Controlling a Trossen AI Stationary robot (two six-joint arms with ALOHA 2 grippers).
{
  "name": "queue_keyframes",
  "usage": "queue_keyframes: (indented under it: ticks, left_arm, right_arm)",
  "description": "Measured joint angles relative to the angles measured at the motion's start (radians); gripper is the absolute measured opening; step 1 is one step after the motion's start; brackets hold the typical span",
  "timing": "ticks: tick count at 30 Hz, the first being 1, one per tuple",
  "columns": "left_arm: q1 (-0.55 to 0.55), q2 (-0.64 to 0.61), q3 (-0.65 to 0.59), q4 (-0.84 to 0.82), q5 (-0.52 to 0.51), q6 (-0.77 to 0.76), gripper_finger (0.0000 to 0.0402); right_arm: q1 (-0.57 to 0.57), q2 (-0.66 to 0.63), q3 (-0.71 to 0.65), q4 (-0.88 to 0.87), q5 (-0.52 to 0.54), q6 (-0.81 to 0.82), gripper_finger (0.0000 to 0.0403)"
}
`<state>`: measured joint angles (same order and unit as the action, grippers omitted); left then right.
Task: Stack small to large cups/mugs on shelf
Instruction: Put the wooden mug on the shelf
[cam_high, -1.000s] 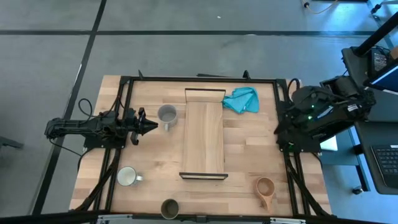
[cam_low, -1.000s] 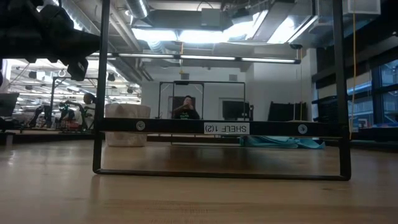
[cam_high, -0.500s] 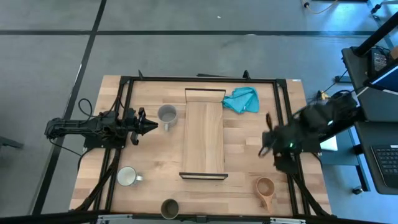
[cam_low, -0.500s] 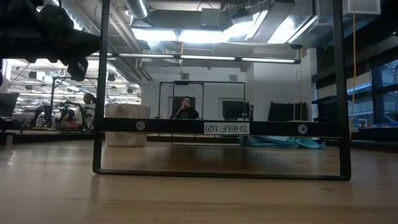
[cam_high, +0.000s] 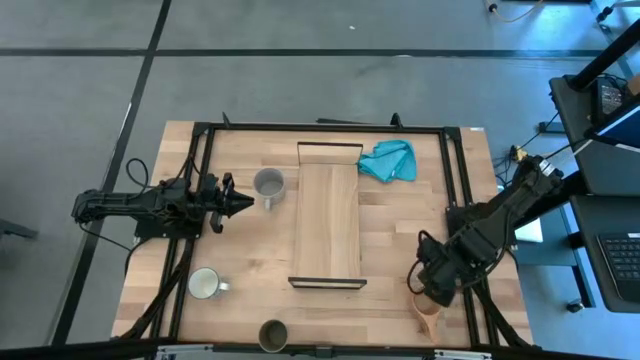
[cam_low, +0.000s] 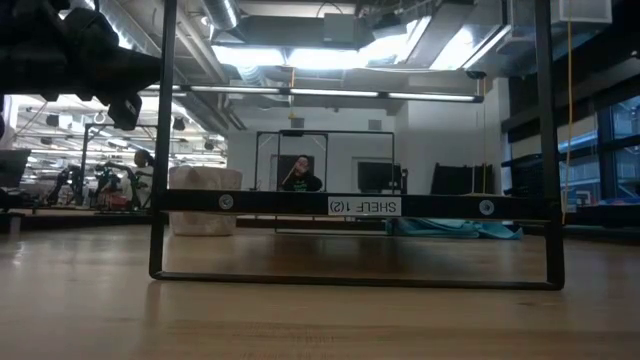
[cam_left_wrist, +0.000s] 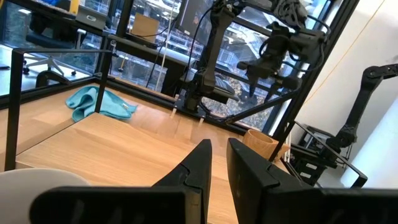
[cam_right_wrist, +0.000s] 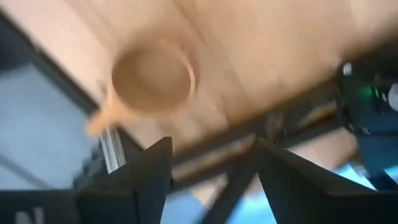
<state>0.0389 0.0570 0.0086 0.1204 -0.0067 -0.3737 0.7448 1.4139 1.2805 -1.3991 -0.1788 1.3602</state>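
Note:
The light-wood shelf lies in the middle of the table, a black bracket at each short end. The grey mug stands left of it and also shows in the low view. The pale mug and the dark olive cup stand near the near edge. The tan wooden cup stands at the near right, handle toward the near edge. My right gripper hangs open just above it. My left gripper waits slightly open beside the grey mug, apart from it.
A crumpled teal cloth lies at the shelf's far right corner. A black frame runs around the table's edges. Bare wood lies between the shelf and the right rail. A person sits far back in the room.
My right arm has swung out from its folded pose at the table's right edge, moving toward the near edge and down until its gripper is over the tan wooden cup. The cups and the shelf have stayed where they were.

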Motion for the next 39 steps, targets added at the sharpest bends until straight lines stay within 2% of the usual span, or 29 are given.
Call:
queue_keyframes:
  ticks: [5,9,12,15,20,23,36,39]
  left_arm:
    - [0.000,0.000,0.000,0.000,0.000,0.000,0.0044]
    - [0.000,0.000,0.000,0.000,0.000,0.000,0.0044]
    - [0.000,0.000,0.000,0.000,0.000,0.000,0.0044]
    - [0.000,0.000,0.000,0.000,0.000,0.000,0.0044]
    - [0.000,0.000,0.000,0.000,0.000,0.000,0.0044]
    - [0.000,0.000,0.000,0.000,0.000,0.000,0.0044]
    - [0.000,0.000,0.000,0.000,0.000,0.000,0.0044]
    - [0.000,0.000,0.000,0.000,0.000,0.000,0.0044]
  right_arm:
    - [-0.013,0.000,-0.031,0.149,0.131,0.075,0.0228]
    - [-0.025,0.000,-0.043,0.194,0.088,0.095,0.0228]
    - [0.008,0.000,-0.044,0.158,0.044,0.234,0.0228]
    - [0.028,0.000,-0.044,0.150,0.074,0.407,0.0228]
    - [0.019,0.000,-0.044,0.189,0.083,0.458,0.0228]
    - [0.018,0.000,-0.044,0.249,0.150,0.516,0.0228]
    - [0.030,-0.001,-0.043,0.286,0.148,0.463,0.0228]
    - [0.030,0.004,-0.043,0.296,0.233,0.476,0.0228]
